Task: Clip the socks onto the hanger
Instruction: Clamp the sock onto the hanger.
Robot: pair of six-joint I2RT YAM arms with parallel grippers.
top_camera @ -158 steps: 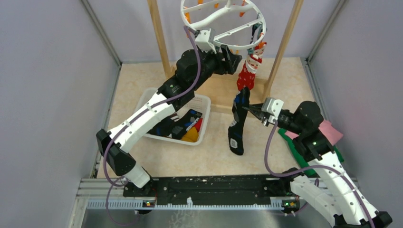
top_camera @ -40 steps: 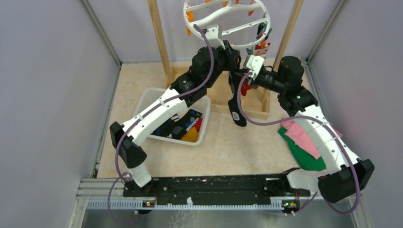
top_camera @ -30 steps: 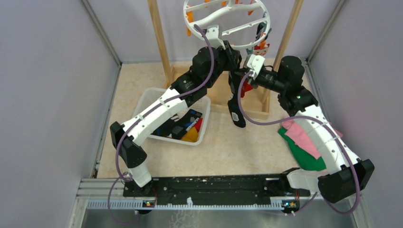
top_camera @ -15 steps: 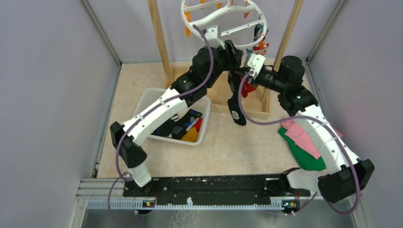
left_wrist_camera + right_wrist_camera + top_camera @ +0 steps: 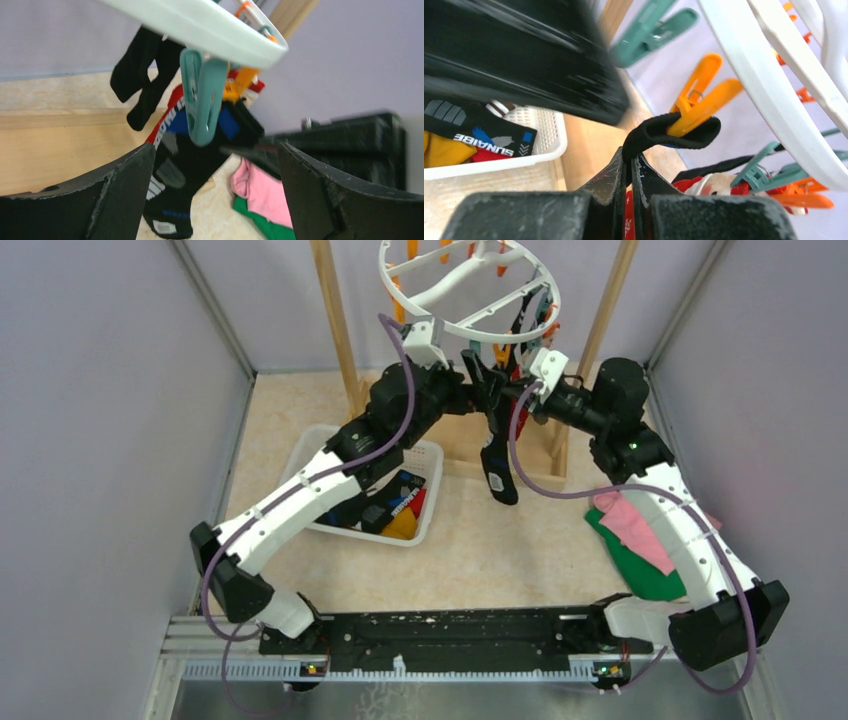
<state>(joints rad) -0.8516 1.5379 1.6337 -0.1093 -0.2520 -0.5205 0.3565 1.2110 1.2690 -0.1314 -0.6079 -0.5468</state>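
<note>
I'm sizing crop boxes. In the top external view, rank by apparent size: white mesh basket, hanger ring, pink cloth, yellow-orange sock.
1. White mesh basket and hanger ring look alike; the ring hangs nearer the camera and is cropped, so unranked.
2. Pink cloth.
3. Yellow-orange sock, partly buried.

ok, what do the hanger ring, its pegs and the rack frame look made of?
Hanger ring: looks like white plastic, with a smooth, slightly glossy moulded rim. Teal peg and orange peg: plastic too, satin, solid colour; the orange one shows a thin wire spring, likely metal. Rack frame: pale wood, probably unvarnished; matte, grain too faint to confirm.
</note>
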